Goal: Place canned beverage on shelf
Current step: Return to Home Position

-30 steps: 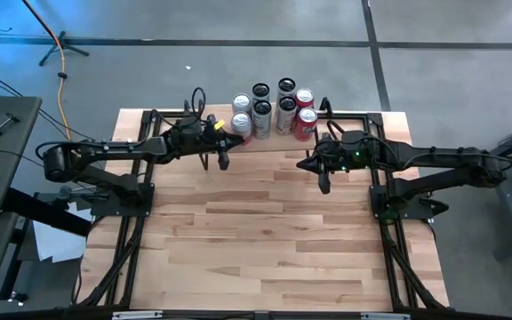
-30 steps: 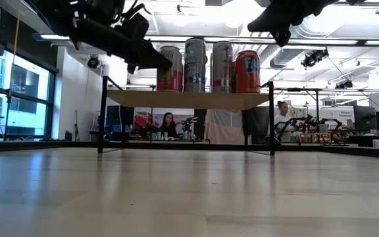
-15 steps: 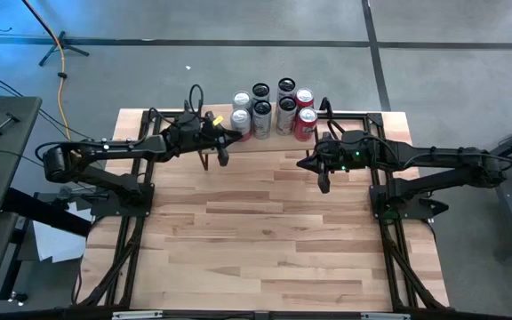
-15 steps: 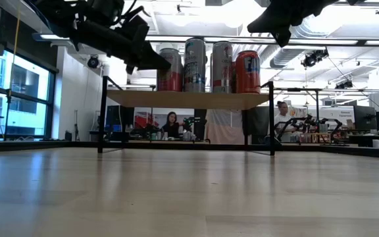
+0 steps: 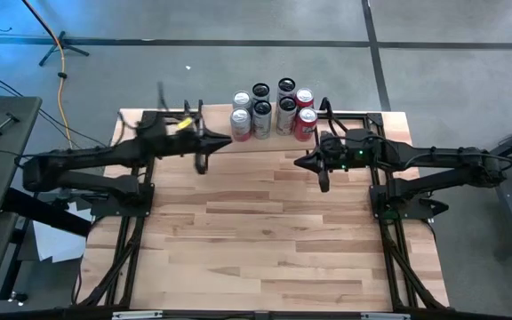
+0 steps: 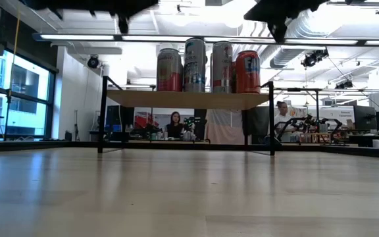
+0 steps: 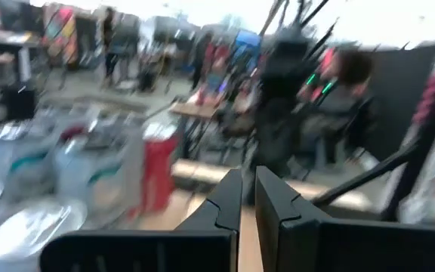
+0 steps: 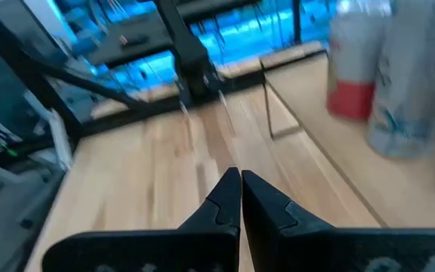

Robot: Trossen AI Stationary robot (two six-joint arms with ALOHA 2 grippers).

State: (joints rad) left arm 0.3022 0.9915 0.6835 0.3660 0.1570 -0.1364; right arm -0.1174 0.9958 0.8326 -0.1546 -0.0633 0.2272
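High view: eight cans (image 5: 261, 111) stand bunched at the far edge of the counter (image 5: 265, 240). The left arm (image 5: 105, 158) reaches in near them on one side and the right arm (image 5: 434, 160) on the other, neither touching a can. Low view: the cans stand upright on the shelf (image 6: 189, 99) plank. Left wrist view: the left jaws are almost closed, empty. Right wrist view: the right jaws are clenched together, empty.

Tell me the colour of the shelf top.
The shelf top is light wood; see the low view.
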